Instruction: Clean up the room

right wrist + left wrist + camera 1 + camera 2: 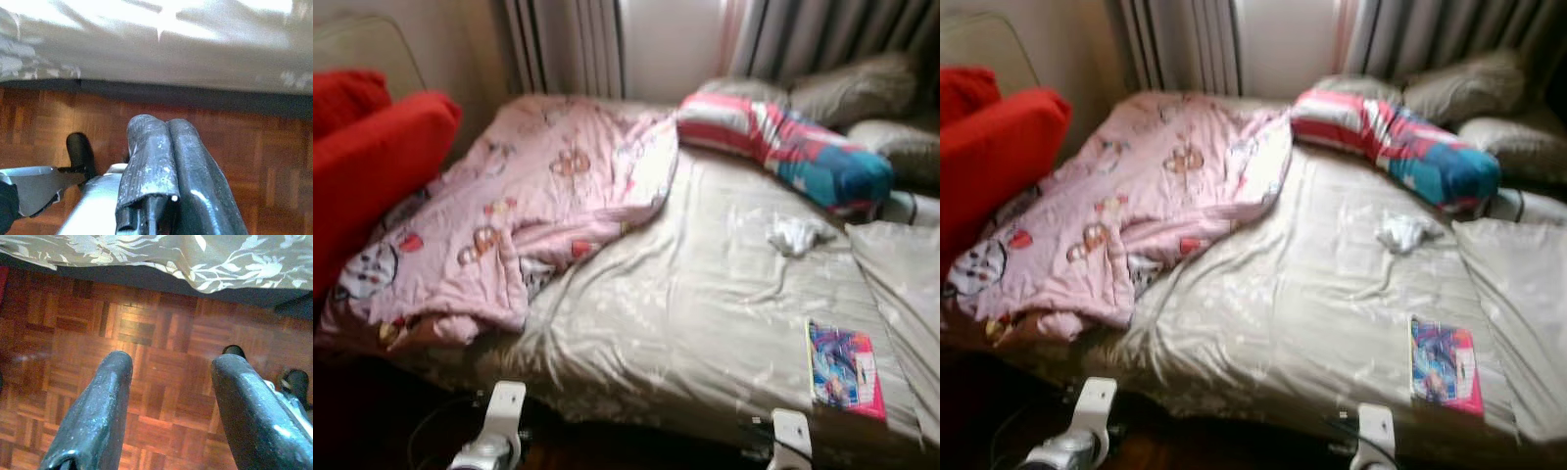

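A bed with a beige cover point(705, 294) lies before me. A crumpled pink cartoon-print blanket point(519, 215) is heaped over its left half. A bright book point(844, 370) lies near the front right edge, and a small white cloth point(798, 235) sits further back. A striped red, white and blue pillow point(783, 142) rests at the head. Both arms hang low by the bed's front edge. My left gripper point(168, 382) is open over the parquet floor point(146, 333), with nothing between its fingers. My right gripper point(166, 132) is shut and empty, above the floor beside the hanging cover.
A red armchair point(372, 162) stands tight against the bed's left side. Grey pillows point(862, 93) lie at the far right, with curtains point(803, 39) and a window point(568, 44) behind. A beige pillow point(906, 284) lies on the bed's right edge.
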Motion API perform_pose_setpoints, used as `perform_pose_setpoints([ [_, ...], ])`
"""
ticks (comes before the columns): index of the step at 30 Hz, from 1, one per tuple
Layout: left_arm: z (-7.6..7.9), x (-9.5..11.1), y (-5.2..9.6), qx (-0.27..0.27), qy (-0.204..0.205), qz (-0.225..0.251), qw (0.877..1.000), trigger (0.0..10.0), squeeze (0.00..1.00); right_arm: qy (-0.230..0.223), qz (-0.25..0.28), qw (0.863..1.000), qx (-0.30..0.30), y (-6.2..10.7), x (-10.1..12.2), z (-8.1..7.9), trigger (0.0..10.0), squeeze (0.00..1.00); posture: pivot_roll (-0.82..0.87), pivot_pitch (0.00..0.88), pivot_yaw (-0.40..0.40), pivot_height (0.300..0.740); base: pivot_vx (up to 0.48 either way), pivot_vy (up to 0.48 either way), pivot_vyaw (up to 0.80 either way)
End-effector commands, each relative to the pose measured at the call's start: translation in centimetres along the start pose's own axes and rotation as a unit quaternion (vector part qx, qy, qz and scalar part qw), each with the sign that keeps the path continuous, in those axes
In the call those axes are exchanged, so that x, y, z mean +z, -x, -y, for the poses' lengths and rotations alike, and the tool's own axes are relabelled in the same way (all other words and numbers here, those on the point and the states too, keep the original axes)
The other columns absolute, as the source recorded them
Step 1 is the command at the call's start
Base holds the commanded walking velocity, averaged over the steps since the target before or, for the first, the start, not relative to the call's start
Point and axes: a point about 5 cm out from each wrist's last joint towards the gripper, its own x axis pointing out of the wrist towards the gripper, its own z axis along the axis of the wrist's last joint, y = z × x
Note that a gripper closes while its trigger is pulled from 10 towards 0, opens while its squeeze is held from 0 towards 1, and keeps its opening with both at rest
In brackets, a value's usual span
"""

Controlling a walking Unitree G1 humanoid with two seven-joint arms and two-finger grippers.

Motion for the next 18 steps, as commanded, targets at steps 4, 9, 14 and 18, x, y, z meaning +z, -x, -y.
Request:
perform_pose_setpoints([
  [4,0.04,-0.51,0.02,-0.002,-0.001,-0.011,1.0,10.0,0.0,-0.003,-0.009,1.0,-0.001,0.06,-0.47,0.02,10.0,0.0,-0.12,0.031,0.026,0.74,0.0,0.446,0.0],
  [9,0.04,-0.48,0.02,-0.002,-0.001,-0.011,1.0,10.0,0.0,-0.005,-0.009,1.0,0.0,0.06,-0.47,0.0,10.0,0.0,-0.12,0.03,0.026,0.74,0.0,0.436,0.0],
  [14,0.05,-0.49,0.02,-0.002,-0.001,-0.011,1.0,10.0,0.0,-0.007,-0.009,1.0,0.0,0.06,-0.47,0.0,10.0,0.0,-0.11,0.028,0.026,0.74,0.0,0.431,0.0],
  [18,0.06,-0.48,0.02,-0.002,0.0,-0.011,1.0,10.0,0.0,-0.007,-0.009,1.0,0.001,0.06,-0.47,0.0,10.0,0.0,-0.11,0.028,0.026,0.74,0.0,0.432,0.0],
])
